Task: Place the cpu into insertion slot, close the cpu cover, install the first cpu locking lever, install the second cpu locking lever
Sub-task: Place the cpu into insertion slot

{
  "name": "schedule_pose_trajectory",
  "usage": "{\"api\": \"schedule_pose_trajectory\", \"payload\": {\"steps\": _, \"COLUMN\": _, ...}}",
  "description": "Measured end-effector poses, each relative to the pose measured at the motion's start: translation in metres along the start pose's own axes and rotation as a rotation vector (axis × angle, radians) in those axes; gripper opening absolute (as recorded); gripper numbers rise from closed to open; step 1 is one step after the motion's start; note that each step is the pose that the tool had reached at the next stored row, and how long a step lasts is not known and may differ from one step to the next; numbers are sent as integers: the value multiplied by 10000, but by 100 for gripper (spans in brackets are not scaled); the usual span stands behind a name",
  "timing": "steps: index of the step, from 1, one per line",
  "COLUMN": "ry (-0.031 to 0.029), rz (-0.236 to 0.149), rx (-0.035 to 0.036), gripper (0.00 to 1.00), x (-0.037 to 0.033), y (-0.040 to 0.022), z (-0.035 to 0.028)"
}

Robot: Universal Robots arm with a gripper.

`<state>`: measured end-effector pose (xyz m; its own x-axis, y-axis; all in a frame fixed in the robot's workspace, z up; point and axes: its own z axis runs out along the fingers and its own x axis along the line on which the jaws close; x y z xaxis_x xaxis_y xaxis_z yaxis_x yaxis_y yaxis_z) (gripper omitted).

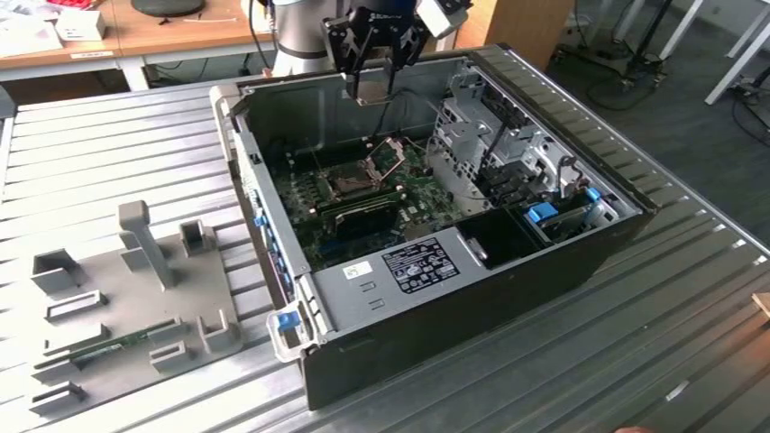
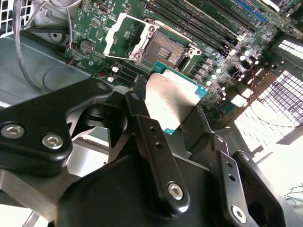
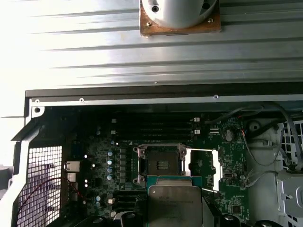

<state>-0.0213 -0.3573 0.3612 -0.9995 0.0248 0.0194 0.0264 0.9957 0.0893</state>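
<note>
My gripper (image 1: 375, 83) hangs above the back of the open computer case, shut on the cpu (image 1: 375, 93). The cpu (image 2: 170, 101) is a silver-topped square chip with a green edge, clamped between two black fingers (image 2: 142, 123). It hovers above and a little to one side of the insertion slot (image 2: 165, 47), a dark square socket on the green board. The cpu cover (image 2: 110, 41) is swung open beside the socket. The first wrist view shows the cpu (image 3: 174, 205) close to the insertion slot (image 3: 161, 165), with the cover (image 3: 219, 163) open. I cannot make out the cpu locking levers.
The case (image 1: 398, 307) lies on its side on a ribbed metal table (image 1: 673, 343). Long black memory slots (image 2: 199, 23) run beside the socket. A drive cage (image 1: 506, 153) and cables (image 3: 284, 123) fill one side. At the exterior view's left lies a grey fixture tray (image 1: 132, 298).
</note>
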Motion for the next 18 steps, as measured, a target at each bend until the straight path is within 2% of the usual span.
{"api": "schedule_pose_trajectory", "payload": {"steps": 9, "ry": 1, "rz": 0, "rx": 2, "gripper": 54, "x": -1, "y": -2, "z": 24}}
{"api": "schedule_pose_trajectory", "payload": {"steps": 11, "ry": 0, "rz": 0, "rx": -1, "gripper": 54, "x": -2, "y": -7, "z": 77}}
{"api": "schedule_pose_trajectory", "payload": {"steps": 18, "ry": 0, "rz": 0, "rx": -1, "gripper": 54, "x": -2, "y": -9, "z": 101}}
